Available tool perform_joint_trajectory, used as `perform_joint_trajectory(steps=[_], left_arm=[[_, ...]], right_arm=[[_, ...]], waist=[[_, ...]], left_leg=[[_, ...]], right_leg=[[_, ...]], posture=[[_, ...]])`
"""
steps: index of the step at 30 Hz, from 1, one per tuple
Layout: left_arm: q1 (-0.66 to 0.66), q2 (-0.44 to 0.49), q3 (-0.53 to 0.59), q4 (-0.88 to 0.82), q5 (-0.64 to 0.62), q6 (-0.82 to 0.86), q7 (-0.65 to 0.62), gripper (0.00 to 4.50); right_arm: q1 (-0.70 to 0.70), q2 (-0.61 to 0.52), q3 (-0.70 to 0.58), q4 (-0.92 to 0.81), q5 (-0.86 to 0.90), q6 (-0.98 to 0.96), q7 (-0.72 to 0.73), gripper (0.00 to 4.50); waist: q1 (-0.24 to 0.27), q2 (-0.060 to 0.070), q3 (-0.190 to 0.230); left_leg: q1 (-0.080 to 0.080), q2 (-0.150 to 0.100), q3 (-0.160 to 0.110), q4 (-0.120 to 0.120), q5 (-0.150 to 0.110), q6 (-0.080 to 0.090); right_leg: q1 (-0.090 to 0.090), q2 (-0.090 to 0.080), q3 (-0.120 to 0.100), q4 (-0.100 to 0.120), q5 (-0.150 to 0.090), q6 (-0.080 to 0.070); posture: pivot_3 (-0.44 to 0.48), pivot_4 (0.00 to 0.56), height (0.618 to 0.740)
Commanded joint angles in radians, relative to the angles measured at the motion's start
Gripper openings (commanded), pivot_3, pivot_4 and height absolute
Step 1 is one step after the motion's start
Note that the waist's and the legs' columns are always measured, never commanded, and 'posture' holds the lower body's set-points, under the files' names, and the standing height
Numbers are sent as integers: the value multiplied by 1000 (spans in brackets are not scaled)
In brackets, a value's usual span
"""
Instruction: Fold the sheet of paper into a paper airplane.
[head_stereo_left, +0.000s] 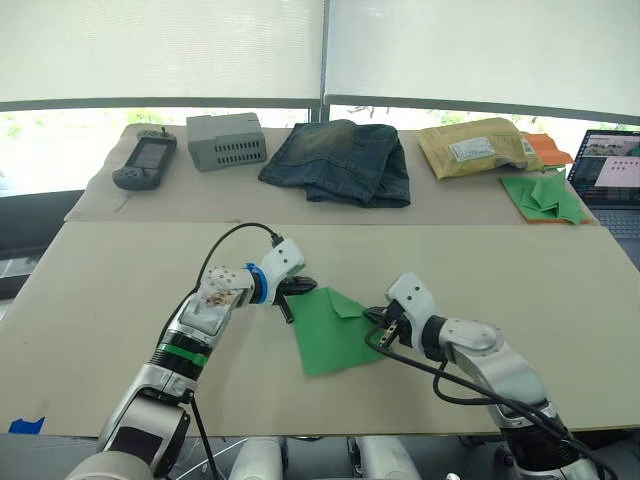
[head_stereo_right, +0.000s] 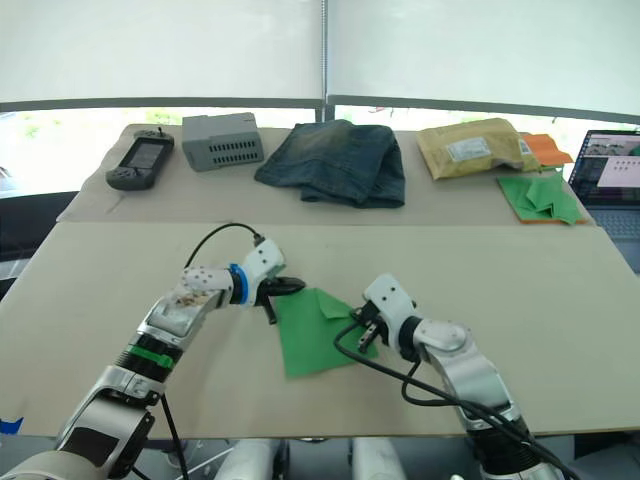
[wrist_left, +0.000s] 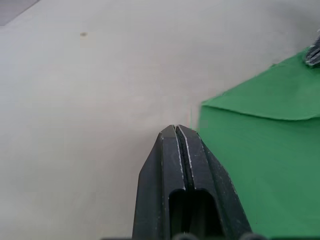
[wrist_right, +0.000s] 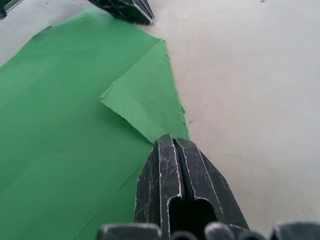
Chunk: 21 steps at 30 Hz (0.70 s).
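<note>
The sheet of paper (head_stereo_left: 335, 335) lies flat on the near table, bright green, with one far corner folded over into a small flap (wrist_right: 145, 100). My left gripper (head_stereo_left: 305, 287) is shut at the sheet's far left corner, its tips (wrist_left: 176, 131) on the bare table just beside the paper's edge (wrist_left: 260, 155). My right gripper (head_stereo_left: 380, 325) is shut too, its tips (wrist_right: 172, 141) resting at the sheet's right edge beside the flap. Nothing is held between my left fingers; my right fingers pinch the paper.
On the far table stand a handheld device (head_stereo_left: 145, 160), a grey box (head_stereo_left: 227, 140), folded jeans (head_stereo_left: 340, 160), a yellow padded envelope (head_stereo_left: 475, 147) and a pile of green paper shapes on an orange sheet (head_stereo_left: 545, 195). A laptop (head_stereo_left: 610, 175) sits at the far right.
</note>
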<state>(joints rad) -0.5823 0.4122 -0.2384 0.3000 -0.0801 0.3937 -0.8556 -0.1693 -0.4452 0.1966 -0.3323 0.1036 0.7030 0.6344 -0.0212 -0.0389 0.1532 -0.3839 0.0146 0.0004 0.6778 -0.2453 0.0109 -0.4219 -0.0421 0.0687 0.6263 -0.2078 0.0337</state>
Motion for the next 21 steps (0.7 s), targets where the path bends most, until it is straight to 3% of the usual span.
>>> perform_joint_trajectory(steps=[1,4,9,16,21], left_arm=[[-12,-4,64,-23,-22,-8,42,0],[-11,-62,85,-131,-98,27,22,0],[6,-117,13,-229,-112,61,-11,0],[8,-116,-124,-191,-13,90,10,0],[18,-120,-160,-126,44,86,46,0]], right_arm=[[16,9,34,47,1,53,-16,22],[12,19,44,50,0,56,-24,22],[2,30,57,61,-5,60,-36,22],[3,32,62,56,-5,68,-53,22],[16,29,56,54,-7,67,-65,22]], waist=[[0,0,0],[2,0,0],[2,-1,0],[-3,-1,0],[-2,-1,0]], left_leg=[[0,0,0,0,0,0],[-1,0,0,0,0,0],[-1,-1,0,0,0,0],[-1,0,0,-1,0,0],[-1,0,0,-1,0,0]], right_leg=[[0,0,0,0,0,0],[-1,0,0,0,0,0],[0,-1,0,0,0,0],[0,0,0,0,0,0],[0,0,0,0,0,-1]], posture=[[0,150,728],[0,150,728],[0,150,728],[0,150,728],[0,150,728]])
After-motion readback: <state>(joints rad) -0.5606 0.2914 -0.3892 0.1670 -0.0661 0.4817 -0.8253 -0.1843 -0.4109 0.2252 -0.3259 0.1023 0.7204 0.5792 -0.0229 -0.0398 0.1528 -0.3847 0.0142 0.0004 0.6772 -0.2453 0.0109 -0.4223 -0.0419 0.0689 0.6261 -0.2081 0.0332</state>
